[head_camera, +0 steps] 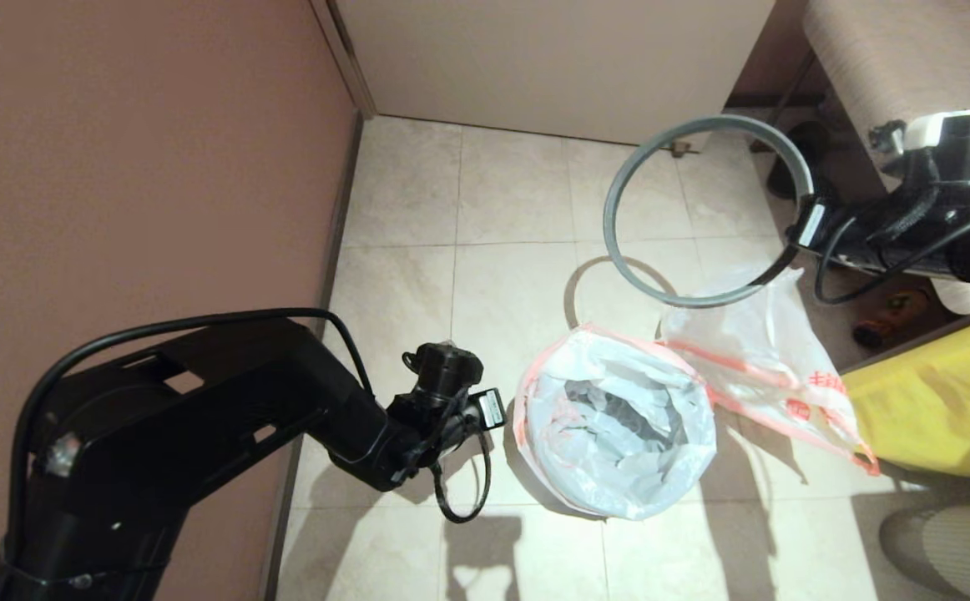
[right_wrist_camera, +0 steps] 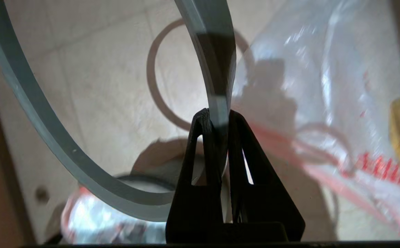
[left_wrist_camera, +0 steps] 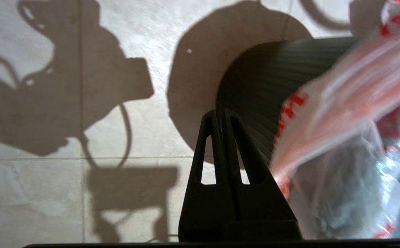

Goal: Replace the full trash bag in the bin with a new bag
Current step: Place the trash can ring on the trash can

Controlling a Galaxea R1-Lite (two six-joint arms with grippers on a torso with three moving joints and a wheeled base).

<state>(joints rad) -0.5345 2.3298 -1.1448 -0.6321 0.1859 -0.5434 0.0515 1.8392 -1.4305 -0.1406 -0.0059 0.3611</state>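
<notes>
Bin (left_wrist_camera: 272, 79) and its white liner bag (head_camera: 618, 426) stand on the tiled floor (head_camera: 510, 192), the bag's pink-red rim folded over the black tub's edge. Just left of it, the left gripper (left_wrist_camera: 222, 115) hangs clenched on nothing. Right of the bin, a second, plain-film bag (head_camera: 773, 367) lies on the tiles. Above it the right gripper (right_wrist_camera: 217, 117) grasps the grey hoop (head_camera: 627, 179), raised beside a yellow fabric bag (head_camera: 944, 401).

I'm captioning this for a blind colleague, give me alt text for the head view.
The right tool holds a grey hoop lifted above a bag-lined bin on the tiled floor. Another plastic bag lies beside it; the left tool waits shut near the bin.
</notes>
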